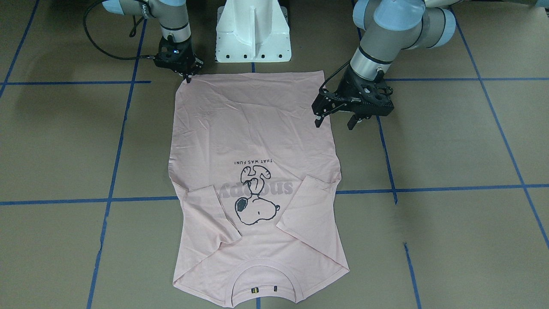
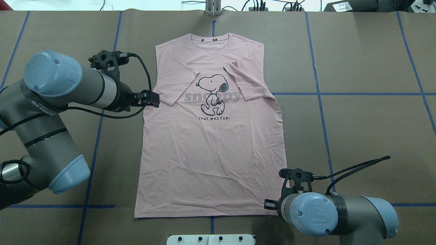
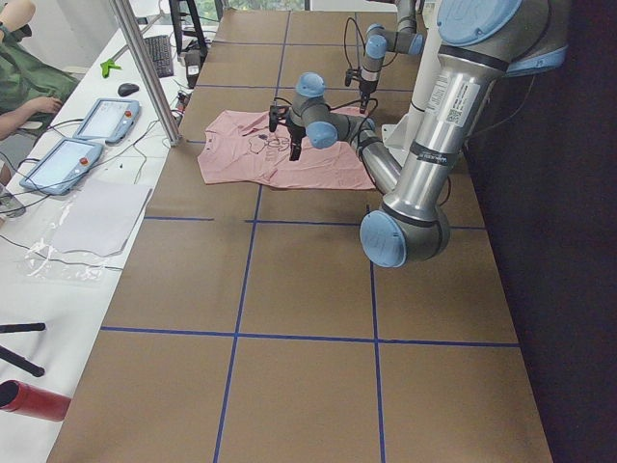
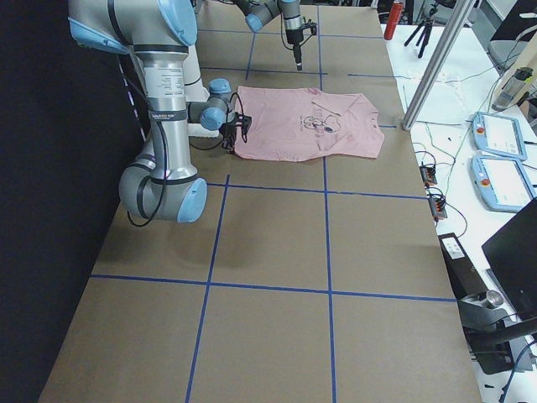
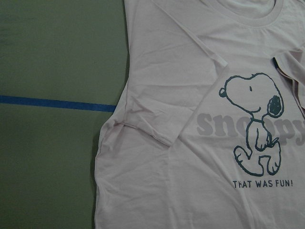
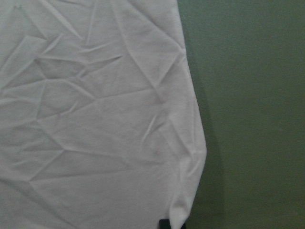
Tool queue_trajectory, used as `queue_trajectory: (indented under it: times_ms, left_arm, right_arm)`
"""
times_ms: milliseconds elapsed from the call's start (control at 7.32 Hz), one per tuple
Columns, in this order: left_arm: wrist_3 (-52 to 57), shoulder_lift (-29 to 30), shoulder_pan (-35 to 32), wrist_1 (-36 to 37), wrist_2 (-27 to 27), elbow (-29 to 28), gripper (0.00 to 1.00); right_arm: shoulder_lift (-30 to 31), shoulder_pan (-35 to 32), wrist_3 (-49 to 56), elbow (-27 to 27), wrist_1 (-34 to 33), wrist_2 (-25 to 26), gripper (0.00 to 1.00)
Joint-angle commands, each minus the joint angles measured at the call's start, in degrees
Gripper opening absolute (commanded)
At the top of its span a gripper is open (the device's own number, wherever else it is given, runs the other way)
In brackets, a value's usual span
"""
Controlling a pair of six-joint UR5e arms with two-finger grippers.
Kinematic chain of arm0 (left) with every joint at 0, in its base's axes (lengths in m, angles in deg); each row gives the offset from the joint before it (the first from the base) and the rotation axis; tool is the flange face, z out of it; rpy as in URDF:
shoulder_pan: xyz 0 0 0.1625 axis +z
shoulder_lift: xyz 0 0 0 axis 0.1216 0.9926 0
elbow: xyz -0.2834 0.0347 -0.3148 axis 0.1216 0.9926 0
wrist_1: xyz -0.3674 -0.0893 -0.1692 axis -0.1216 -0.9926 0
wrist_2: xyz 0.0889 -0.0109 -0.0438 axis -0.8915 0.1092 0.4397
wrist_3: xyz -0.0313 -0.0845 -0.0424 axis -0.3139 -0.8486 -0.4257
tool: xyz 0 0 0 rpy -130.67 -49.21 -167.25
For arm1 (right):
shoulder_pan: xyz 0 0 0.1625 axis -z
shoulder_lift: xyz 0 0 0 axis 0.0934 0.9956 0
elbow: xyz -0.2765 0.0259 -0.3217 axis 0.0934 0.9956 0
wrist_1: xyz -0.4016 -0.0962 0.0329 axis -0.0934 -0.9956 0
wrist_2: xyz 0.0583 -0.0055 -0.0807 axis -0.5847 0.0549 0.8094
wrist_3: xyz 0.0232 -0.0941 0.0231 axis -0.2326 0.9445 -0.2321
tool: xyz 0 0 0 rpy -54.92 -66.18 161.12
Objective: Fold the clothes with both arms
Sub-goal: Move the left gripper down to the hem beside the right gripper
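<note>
The pale pink T-shirt (image 1: 257, 128) lies flat and face up on the table, with both sleeves folded in on either side of the dog print (image 2: 213, 93). Its collar (image 2: 213, 39) points away from the robot. My left gripper (image 1: 334, 123) is open and empty, well above the shirt's side edge near the folded sleeve (image 2: 153, 99). Its wrist view shows the sleeve and print (image 5: 252, 124), no fingers. My right gripper (image 1: 188, 78) has its fingers together on the hem corner (image 2: 269, 204). In its wrist view a dark fingertip (image 6: 164, 223) meets that corner (image 6: 183, 210).
The white pedestal base (image 1: 253, 30) stands just behind the hem. Blue tape lines (image 2: 320, 102) cross the brown table. Operator tablets (image 3: 58, 159) and cables lie on a side desk beyond the collar end. A metal post (image 4: 436, 59) stands near that table edge.
</note>
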Motion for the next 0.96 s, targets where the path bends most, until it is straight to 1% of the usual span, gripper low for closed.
queue_trajectory:
  times_ms: [0,273,410,547,683,820]
  left_arm:
    - [0.0,0.1,0.0,0.0,0.1,-0.1,1.0]
    - [-1.0,-0.8,0.0,0.2,0.3,0.1,1.0]
    - [-6.6,-2.8,0.3,0.3,0.1,0.2,1.0]
    - [-13.2,-5.6,4.4,0.3,-0.9,2.6,1.0]
    - [-19.9,-8.2,10.8,0.4,-5.7,5.6,1.0]
    - [-26.5,-8.6,17.6,0.7,-9.3,6.0,1.0]
  right_arm:
    - [-0.8,0.0,-0.1,-1.5,0.1,0.2,0.0]
    - [-5.5,-1.8,-0.1,-1.8,0.1,0.0,0.0]
    - [-6.3,-2.8,-0.1,-2.7,0.1,0.0,0.0]
    - [-6.6,-4.3,-0.1,-4.4,0.1,-0.1,0.0]
    - [-6.5,-5.4,-0.1,-5.3,0.1,-1.5,0.0]
    - [-6.4,-5.9,-0.1,-5.3,0.1,-2.2,0.0]
